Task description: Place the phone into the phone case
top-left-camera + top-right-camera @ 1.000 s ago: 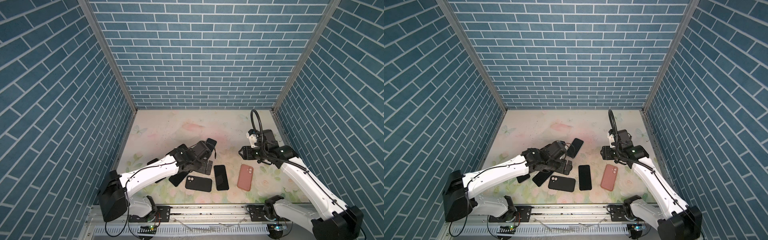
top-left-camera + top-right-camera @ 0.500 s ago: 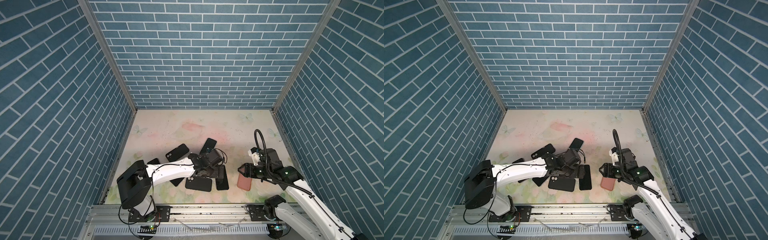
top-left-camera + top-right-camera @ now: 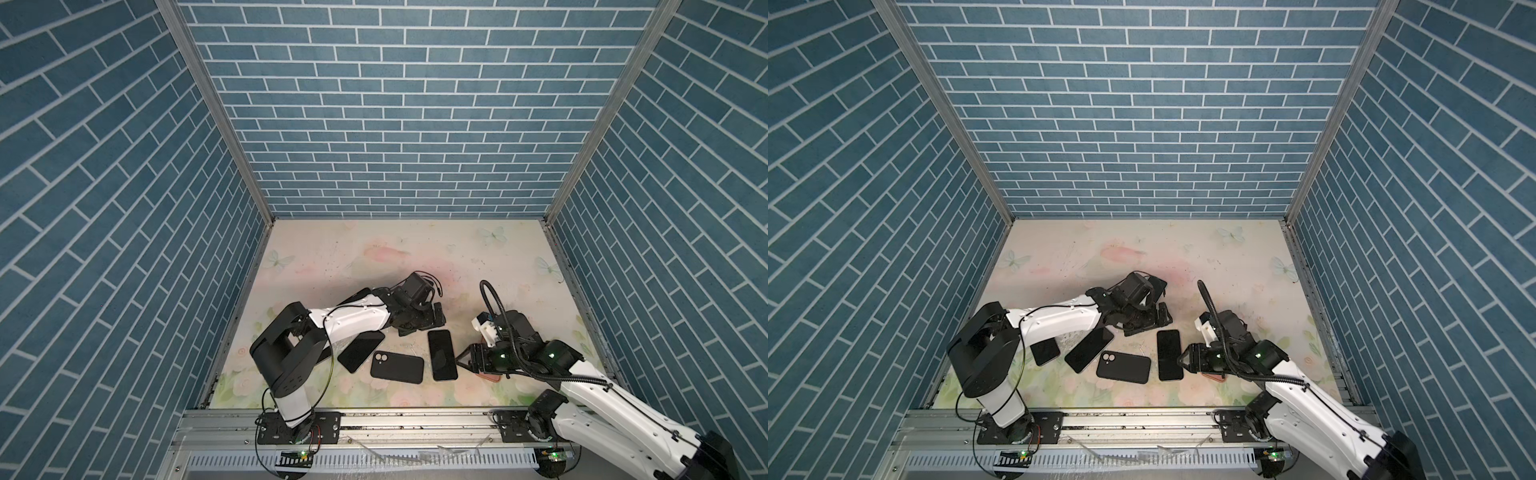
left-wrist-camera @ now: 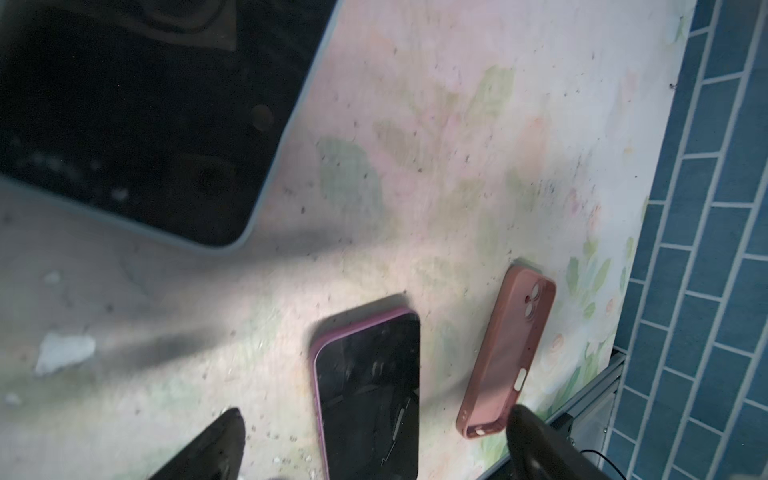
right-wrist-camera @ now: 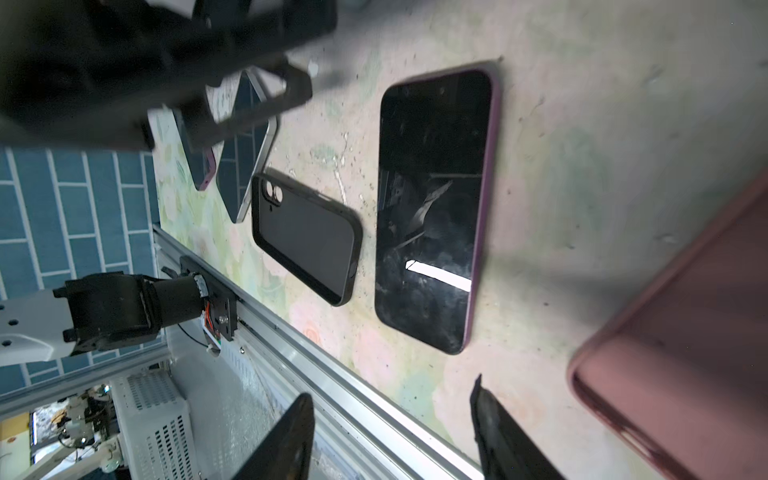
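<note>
- One black case (image 3: 397,365): nearest the front, flat, hollow side up, empty.
- One phone (image 3: 442,354): purple-edged, screen up on the floral mat (image 3: 374,257), just beside the black case, in no case.
- One pink case (image 4: 505,353): flat, on the phone's other side.
- Right gripper (image 3: 458,360): fingers spread, holding nothing, above the pink case.
- Left gripper (image 3: 428,322): fingers spread wide, empty, beyond the phone.

1. In both top views bright, even overhead light keeps brick walls (image 3: 374,124) and floral mat (image 3: 374,257) sharp.
2. A soft shadow pools on the mat at 12 o'clock of the left arm (image 3: 353,320).
3. Left wrist view: the blue-edged phone (image 4: 124,104) is dim and blurred; shadow bands cross the mat.
4. Right wrist view: a white glare strip marks the purple-edged phone (image 5: 432,208); the pink case (image 5: 685,332) is out of focus.
</note>
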Robot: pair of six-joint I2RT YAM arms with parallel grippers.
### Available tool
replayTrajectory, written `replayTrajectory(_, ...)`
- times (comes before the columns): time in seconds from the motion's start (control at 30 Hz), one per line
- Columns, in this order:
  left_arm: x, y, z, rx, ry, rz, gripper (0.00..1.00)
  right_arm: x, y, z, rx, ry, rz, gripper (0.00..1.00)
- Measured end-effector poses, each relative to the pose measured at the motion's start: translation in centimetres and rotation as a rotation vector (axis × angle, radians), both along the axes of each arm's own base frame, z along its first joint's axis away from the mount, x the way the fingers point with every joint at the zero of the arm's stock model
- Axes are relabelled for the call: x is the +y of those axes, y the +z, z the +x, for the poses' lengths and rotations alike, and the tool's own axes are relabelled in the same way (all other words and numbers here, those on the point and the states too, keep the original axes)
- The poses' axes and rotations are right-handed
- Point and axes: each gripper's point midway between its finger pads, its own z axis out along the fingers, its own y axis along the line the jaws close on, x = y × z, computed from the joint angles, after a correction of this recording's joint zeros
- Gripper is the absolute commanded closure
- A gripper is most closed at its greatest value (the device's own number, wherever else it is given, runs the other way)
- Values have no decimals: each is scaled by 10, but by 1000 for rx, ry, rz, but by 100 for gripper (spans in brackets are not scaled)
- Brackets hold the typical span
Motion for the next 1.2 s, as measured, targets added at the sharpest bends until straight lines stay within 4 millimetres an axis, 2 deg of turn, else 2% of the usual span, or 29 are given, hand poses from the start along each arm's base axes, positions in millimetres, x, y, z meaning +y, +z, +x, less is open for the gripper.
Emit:
replayTrajectory(0.13, -11, 3, 12, -1, -47, -25, 2, 22, -17, -16, 45, 82, -39, 34)
replayTrajectory(0.23, -8, 3, 13, 7, -61, -26, 2, 35, -28, -24, 58, 121, -60, 33)
replayTrajectory(0.47, 17, 2, 20, 22, -17, -16, 3, 51, -44, -27, 72, 134, -84, 32)
replayTrajectory(0.7, 43, 24, 33, -16, 42, -36, 3, 62, -47, -22, 68, 126, -58, 32)
replayTrajectory(0.83, 50, 31, 37, -27, 52, -38, 3, 64, -46, -23, 68, 128, -50, 32)
replayTrajectory(1.2, 61, 29, 38, -26, 60, -17, 3, 56, -41, -40, 69, 164, -54, 32)
